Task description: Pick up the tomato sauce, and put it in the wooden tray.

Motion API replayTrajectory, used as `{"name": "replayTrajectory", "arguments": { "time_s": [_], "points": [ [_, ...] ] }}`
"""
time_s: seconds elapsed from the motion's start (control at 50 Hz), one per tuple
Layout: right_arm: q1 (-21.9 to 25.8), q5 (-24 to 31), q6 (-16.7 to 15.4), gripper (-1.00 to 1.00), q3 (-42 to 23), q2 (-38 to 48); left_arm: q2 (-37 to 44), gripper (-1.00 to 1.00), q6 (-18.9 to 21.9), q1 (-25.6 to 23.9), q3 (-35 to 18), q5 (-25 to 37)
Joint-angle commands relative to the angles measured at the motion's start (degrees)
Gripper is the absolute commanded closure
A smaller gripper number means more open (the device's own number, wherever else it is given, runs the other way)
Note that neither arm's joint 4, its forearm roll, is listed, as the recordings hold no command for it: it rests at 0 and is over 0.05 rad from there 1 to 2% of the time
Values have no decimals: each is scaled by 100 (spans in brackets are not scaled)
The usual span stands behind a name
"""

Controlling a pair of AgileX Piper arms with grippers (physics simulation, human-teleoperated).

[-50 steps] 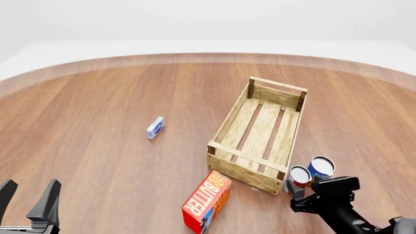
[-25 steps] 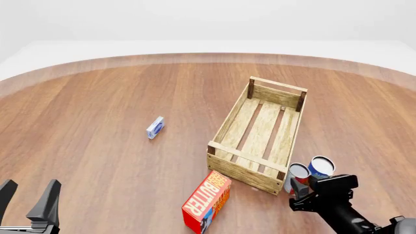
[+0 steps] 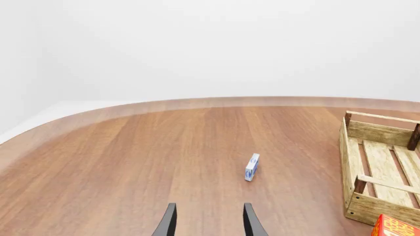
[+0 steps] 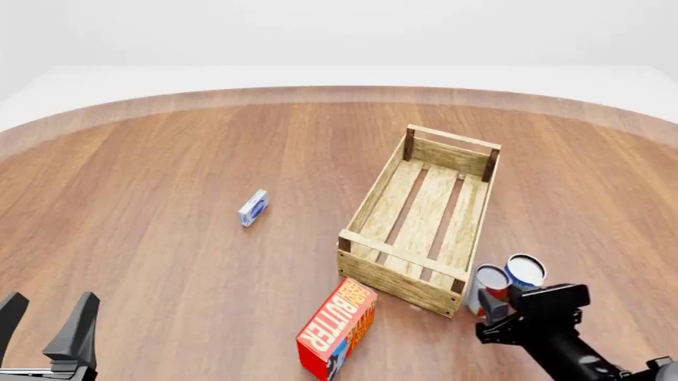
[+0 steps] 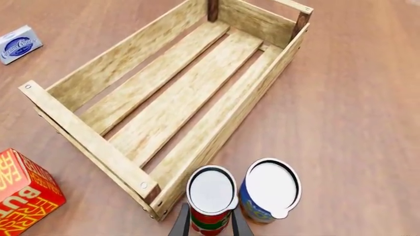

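Wooden tray (image 4: 426, 219) — light slatted crate with corner posts and low sides, standing on the desk (image 4: 159, 175); three floor slats visible, nothing lying on them. Tomato sauce (image 5: 211, 200) — small can, pale top, red and green label, upright on the desk just outside the tray's near right corner, not inside it. Blue-labelled can (image 5: 270, 191) — upright, just beside the tomato sauce on the side away from the tray. Red butter box (image 4: 337, 327) — near the tray's near left corner, tilted. Small blue-and-white packet (image 4: 252, 208) — well apart from the tray, to its left. Right end effector (image 5: 209, 225) — fingers either side of the tomato sauce, close against its label; whether they pinch it cannot be told. Left end effector (image 3: 208, 221) — fingers spread, holding nothing, far left of the tray. Desk — brown wood grain, curved far edge; plain white surround beyond.
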Motion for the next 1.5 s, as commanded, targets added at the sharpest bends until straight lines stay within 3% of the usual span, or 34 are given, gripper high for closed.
{"name": "replayTrajectory", "arguments": {
  "time_s": [0.02,0.4,1.12,1.5],
  "points": [
    [-60,293,14,100,18,-424,0,-100,0,0,0,0],
    [-102,1055,-36,100,5,-1321,0,-100,0,0,0,0],
    [-230,3425,-254,100,-480,-3708,0,-100,0,0,0,0],
    [-230,4000,-316,100,-724,-4308,0,-100,0,0,0,0]
  ]
}}
